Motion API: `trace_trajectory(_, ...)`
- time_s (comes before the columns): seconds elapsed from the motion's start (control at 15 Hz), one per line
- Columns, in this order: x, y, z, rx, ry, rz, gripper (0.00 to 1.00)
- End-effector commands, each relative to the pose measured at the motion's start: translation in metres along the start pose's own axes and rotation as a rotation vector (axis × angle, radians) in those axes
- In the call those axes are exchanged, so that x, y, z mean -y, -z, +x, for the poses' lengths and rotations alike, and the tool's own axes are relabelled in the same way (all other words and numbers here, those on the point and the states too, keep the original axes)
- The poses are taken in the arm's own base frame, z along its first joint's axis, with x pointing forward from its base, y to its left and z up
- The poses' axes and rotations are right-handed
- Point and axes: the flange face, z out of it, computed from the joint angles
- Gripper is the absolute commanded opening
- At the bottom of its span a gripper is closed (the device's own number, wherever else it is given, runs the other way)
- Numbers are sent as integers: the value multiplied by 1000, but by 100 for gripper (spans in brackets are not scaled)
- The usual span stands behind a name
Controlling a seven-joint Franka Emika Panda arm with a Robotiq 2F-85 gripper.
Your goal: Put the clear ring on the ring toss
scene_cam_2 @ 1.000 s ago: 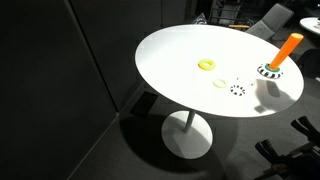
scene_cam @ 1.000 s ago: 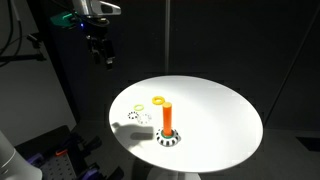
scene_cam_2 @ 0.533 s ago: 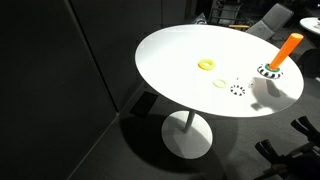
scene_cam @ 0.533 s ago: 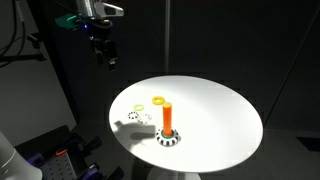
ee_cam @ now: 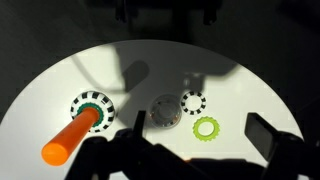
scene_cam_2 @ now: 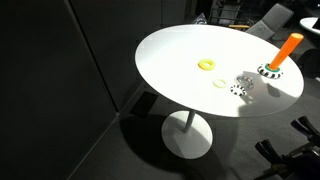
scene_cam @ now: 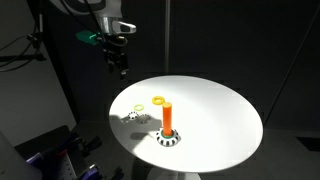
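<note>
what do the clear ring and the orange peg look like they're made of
Clear ring: probably see-through plastic; the white table shows faintly through it. Orange peg: plastic or foam by its even matte colour with no glare; which one is unclear.

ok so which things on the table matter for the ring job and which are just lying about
For the job: clear ring, ring toss.
Just lying about: yellow ring, dark-speckled ring.
</note>
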Motion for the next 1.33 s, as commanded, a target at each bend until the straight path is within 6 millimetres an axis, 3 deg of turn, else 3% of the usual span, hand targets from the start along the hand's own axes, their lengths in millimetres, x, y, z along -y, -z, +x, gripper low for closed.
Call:
trace_trajectory(0.0, 3, -14, 30, 21, 23, 13, 100)
trace_trajectory(0.33, 4, -30, 54, 22, 66, 3, 100)
trace_trajectory(0.4, 4, -33, 41, 29, 46, 0, 100)
trace_trajectory(0.87, 4, -36, 50, 32, 48, 1, 100)
trace_trajectory(1.27, 2, -64, 70, 5, 32, 8, 100)
